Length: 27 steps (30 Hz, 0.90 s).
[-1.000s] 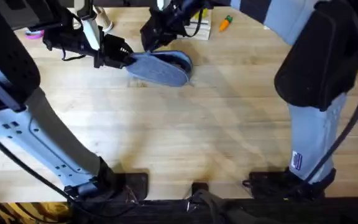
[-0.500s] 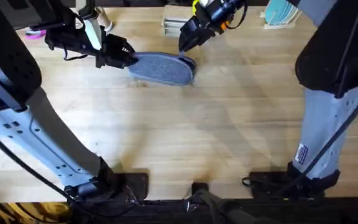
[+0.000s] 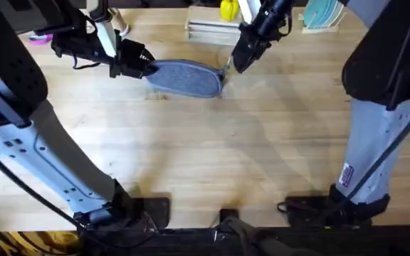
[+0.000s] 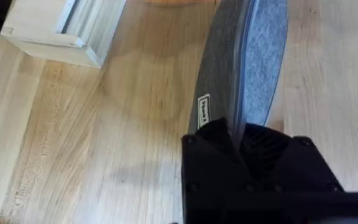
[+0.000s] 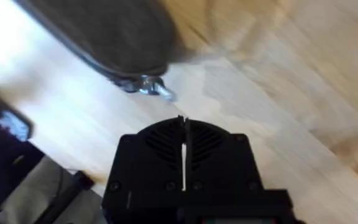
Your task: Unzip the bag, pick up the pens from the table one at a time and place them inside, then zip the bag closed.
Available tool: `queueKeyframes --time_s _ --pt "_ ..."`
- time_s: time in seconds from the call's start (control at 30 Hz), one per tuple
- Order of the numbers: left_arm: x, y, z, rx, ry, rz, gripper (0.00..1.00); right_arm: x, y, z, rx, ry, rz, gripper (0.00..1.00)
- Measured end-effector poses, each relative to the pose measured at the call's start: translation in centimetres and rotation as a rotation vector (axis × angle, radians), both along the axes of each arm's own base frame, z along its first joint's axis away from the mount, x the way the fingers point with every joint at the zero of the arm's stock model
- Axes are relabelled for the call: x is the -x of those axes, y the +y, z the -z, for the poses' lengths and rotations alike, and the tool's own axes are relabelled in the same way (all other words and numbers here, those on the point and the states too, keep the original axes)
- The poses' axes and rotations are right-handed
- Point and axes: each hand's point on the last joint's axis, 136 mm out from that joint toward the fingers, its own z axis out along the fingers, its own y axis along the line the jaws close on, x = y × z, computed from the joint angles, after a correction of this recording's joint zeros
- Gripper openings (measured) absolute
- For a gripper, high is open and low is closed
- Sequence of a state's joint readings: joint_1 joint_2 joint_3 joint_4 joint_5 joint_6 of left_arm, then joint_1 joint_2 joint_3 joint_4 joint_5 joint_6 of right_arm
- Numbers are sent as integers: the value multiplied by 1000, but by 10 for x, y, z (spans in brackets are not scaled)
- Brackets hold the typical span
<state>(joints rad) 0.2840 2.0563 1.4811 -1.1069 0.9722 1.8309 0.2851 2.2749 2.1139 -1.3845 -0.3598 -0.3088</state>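
The light wooden bench [image 3: 212, 156] is seen spread across the overhead view, its planks and grain plainly visible. On its far part the grey-blue bag [image 3: 185, 77] is held up, its length running across the bench between the two arms. The bag's left end is clamped in the left pincer [image 3: 146, 69], whose black fingers are closed onto the fabric; in the left wrist view the bag [image 4: 244, 62] is seen pinched edge-on between them, a small white label showing on its side. The right pincer [image 3: 238, 65] is held just beside the bag's right end, apart from it, with its fingers brought together so that only a thin slit is left between them in the right wrist view [image 5: 183, 134], and nothing is gripped. A pale wooden holder [image 3: 212, 30] is set near the far edge of the bench behind the bag. The small metal pull [image 5: 154, 88] is seen at the rounded end of the bag, sticking out just ahead of the right pincer.
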Motion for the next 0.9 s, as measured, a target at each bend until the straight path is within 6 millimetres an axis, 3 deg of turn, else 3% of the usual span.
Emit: queueKeyframes --time_s 0.17,0.43,0.57,0.7,0.77,0.9 --pt "0 0 0 0 0 0 43 -6 -20 6 95 -29 3 33" --pt "2 0 0 3 13 -1 43 0 -28 2 136 -7 6 33" --pt "2 0 0 4 14 -1 43 -8 -26 -21 125 -56 14 33" --pt "2 0 0 4 14 -1 43 -15 -25 -66 97 -167 23 54" --pt "2 0 0 4 14 -1 43 -16 -26 -92 89 -229 29 200" --pt "2 0 0 4 14 -1 43 -11 -40 -127 138 -317 40 711"
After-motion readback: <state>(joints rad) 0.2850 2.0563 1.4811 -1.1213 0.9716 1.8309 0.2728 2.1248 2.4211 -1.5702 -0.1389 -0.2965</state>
